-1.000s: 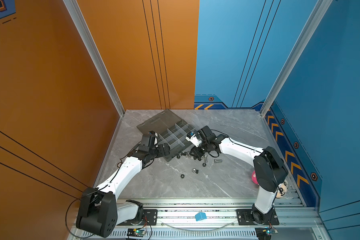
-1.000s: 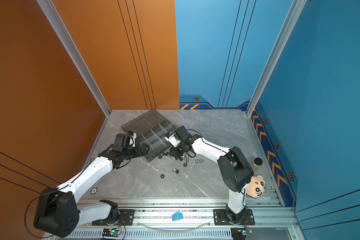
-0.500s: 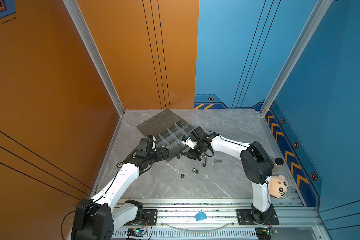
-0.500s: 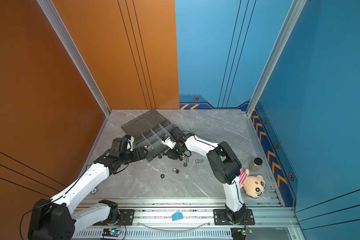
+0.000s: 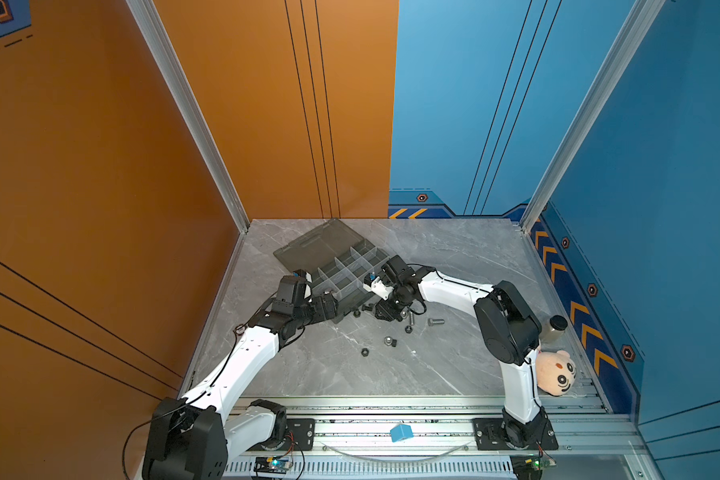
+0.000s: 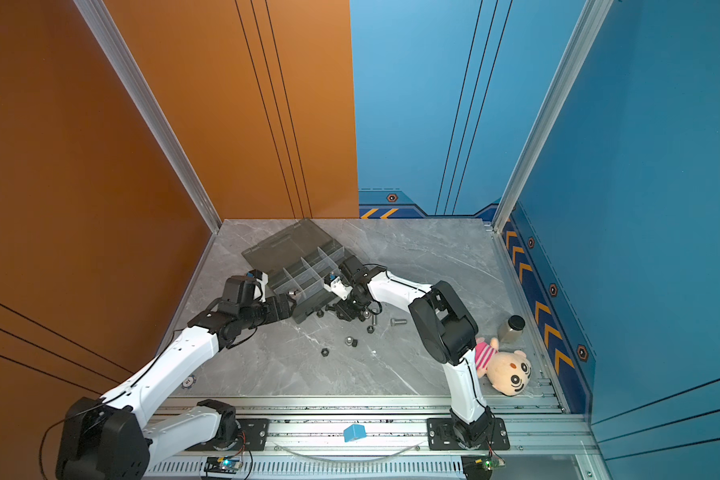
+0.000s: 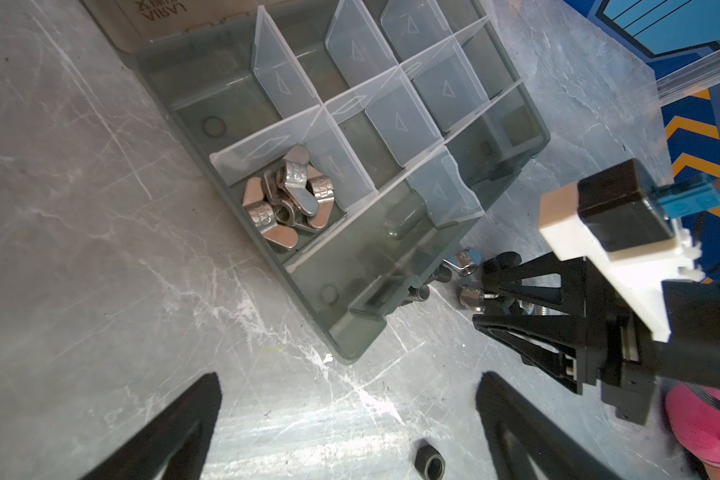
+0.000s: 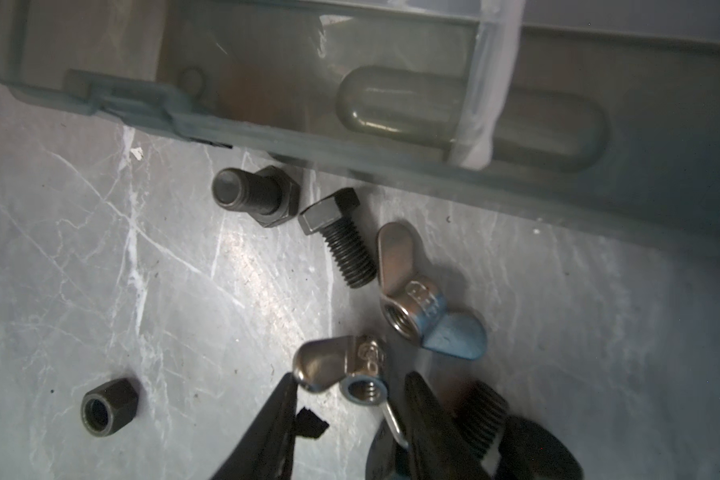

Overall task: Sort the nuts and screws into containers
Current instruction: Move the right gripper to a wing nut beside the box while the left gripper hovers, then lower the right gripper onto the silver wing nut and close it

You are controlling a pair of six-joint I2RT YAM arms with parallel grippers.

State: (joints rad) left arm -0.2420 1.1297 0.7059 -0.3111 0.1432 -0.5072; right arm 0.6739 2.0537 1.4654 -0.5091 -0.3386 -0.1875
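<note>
The smoky-grey organizer box [image 5: 321, 245] [image 7: 171, 104] lies open with its lid flat behind it. One of its containers holds several silver wing nuts [image 7: 287, 195]. Loose screws and nuts lie by its front wall: two black bolts [image 8: 258, 195] [image 8: 337, 237], a wing nut [image 8: 416, 303] and a black nut [image 8: 107, 409]. My right gripper [image 8: 350, 376] [image 5: 385, 313] is low over this pile, part open around a silver wing nut [image 8: 341, 370]. My left gripper [image 7: 350, 376] [image 5: 333, 305] hangs open by the box's near corner, with a black nut [image 7: 429, 465] on the table between its fingers.
A silver bolt [image 5: 435, 321] and scattered nuts [image 5: 388, 341] [image 5: 365, 352] lie nearer the front. A black-capped bottle [image 5: 555, 328] and a plush doll [image 5: 555, 372] sit at the right edge. A blue cube [image 5: 400, 432] rests on the front rail. Walls enclose three sides.
My right gripper has come down over the pile at the box's front wall, its elbow swinging left. The left gripper has stayed open near the box corner.
</note>
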